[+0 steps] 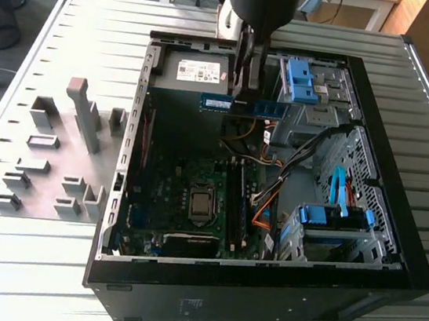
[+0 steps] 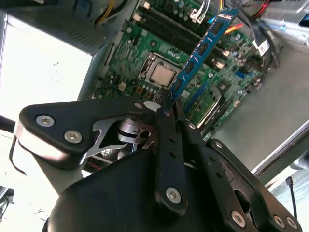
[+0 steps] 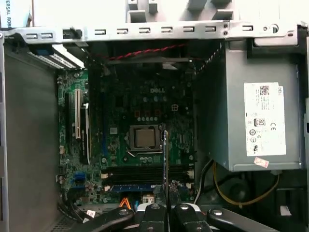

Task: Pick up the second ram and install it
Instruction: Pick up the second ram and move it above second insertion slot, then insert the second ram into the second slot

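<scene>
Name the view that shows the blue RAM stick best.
The second wrist view: the RAM stick shows its chip-lined face. The exterior view shows it above the computer case; the first wrist view, edge-on.

Open black computer case lies on slatted grey desk, centre of the exterior view. Inside: green motherboard with CPU socket, lower centre. Silver power supply, upper centre. Light-blue drive brackets, upper right. Orange cables, mid-right. Grey fixture blocks at left. Wire basket, upper left.
</scene>
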Motion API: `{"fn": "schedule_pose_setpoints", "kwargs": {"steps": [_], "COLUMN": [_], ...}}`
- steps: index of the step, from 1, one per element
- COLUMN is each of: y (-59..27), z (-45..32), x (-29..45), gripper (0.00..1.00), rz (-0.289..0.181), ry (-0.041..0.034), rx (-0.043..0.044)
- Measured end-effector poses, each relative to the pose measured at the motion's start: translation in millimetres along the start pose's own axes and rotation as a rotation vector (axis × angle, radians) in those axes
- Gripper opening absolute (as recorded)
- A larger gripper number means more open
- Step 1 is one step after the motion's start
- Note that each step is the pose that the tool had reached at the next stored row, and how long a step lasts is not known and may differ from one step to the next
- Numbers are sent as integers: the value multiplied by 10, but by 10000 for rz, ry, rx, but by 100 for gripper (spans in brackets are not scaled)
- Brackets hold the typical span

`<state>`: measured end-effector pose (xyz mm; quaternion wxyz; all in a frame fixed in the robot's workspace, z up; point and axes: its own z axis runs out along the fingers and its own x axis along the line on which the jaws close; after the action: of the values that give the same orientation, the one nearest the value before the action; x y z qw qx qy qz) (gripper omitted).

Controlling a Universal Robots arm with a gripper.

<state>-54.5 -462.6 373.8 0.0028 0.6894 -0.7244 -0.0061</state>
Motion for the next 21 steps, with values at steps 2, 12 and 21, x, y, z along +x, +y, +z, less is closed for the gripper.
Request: {"fn": "schedule_pose_setpoints", "kwargs": {"steps": [2,12,21], "y": [-14,-21,-21], "z": [0,0,6], "x": [0,-1,-1], "gripper": [14,14,14], "rz": [0,2,518], "ry": [1,1,-5], "rx": [0,0,2]}}
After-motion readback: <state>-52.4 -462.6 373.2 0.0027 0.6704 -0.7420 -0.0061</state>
